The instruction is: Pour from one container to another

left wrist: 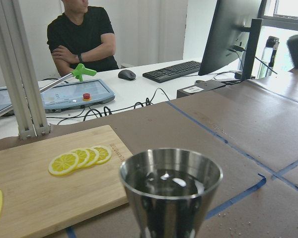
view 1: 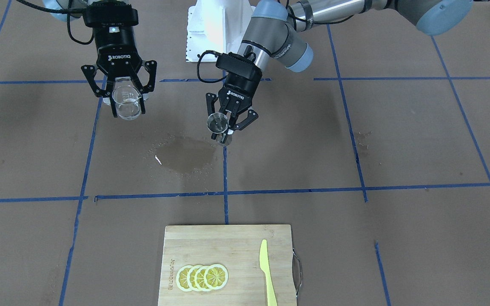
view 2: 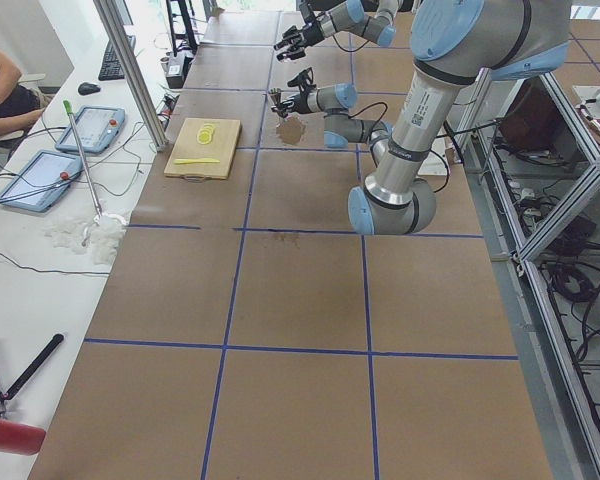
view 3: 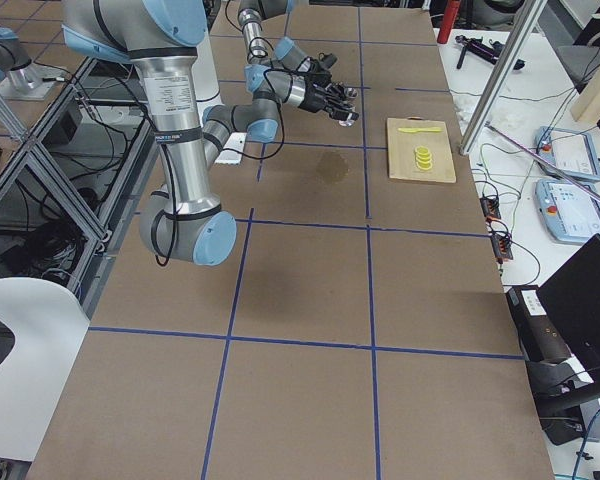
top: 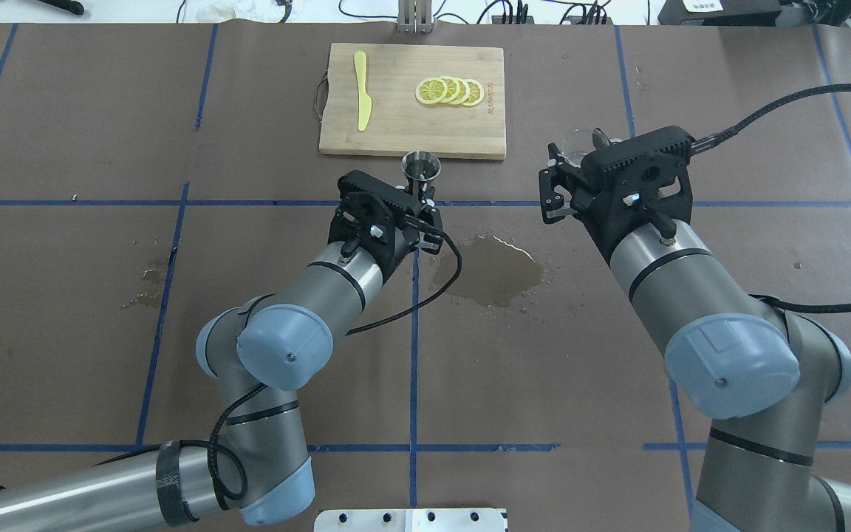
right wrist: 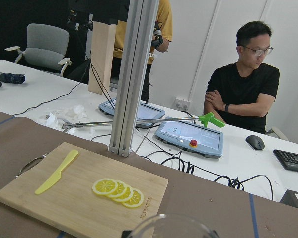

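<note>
My left gripper (view 1: 227,123) is shut on the steel jigger (view 1: 218,122), gripping its narrow waist and holding it upright well above the table. The jigger (left wrist: 171,191) fills the bottom of the left wrist view, and liquid shows in its upper cone. From overhead, the jigger (top: 420,165) sticks out ahead of the left gripper (top: 419,193). My right gripper (view 1: 127,106) is shut on the clear glass cup (view 1: 126,102), lifted off the table and well apart from the jigger. Overhead, the glass cup (top: 575,144) is partly hidden behind the right gripper (top: 580,159). Only the cup's rim (right wrist: 171,224) shows in the right wrist view.
A wet patch (view 1: 183,155) darkens the brown paper between the two grippers. A wooden cutting board (view 1: 211,242) at the operators' edge carries lemon slices (view 1: 202,277) and a yellow knife (view 1: 267,272). Smaller wet spots (top: 146,277) lie on my left side.
</note>
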Motion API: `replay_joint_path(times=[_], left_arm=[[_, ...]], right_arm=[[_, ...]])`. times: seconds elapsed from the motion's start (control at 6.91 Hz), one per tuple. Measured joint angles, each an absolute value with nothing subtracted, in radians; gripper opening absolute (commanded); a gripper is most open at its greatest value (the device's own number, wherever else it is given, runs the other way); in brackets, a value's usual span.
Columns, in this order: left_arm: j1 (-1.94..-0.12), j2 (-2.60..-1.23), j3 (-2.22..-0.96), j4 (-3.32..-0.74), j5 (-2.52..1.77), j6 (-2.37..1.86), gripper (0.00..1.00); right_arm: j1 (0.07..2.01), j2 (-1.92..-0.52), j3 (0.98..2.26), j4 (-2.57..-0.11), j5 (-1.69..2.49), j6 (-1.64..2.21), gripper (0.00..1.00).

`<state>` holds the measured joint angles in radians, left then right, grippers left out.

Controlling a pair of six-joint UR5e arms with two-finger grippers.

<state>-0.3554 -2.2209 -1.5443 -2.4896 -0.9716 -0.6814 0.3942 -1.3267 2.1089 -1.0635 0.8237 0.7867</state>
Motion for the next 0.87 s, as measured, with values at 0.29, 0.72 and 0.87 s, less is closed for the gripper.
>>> replay_joint_path(times=[0.29,0.72,0.87], left_arm=[[-0.394,-2.122,-1.589,-2.487,-0.931,-0.816,0.00],[-0.404,-1.944,-1.640,-2.480,-0.801,-0.980,0.00],[-0.405,-1.890,-1.644,-2.476,-0.767,-1.057,0.00]], right_arm=[[0.397,-1.360,2.118,-1.065,0.827,0.841,0.00],[0.402,-1.429,2.125,-1.066,0.895,1.028,0.00],[0.402,-1.471,2.129,-1.065,0.911,1.103,0.00]])
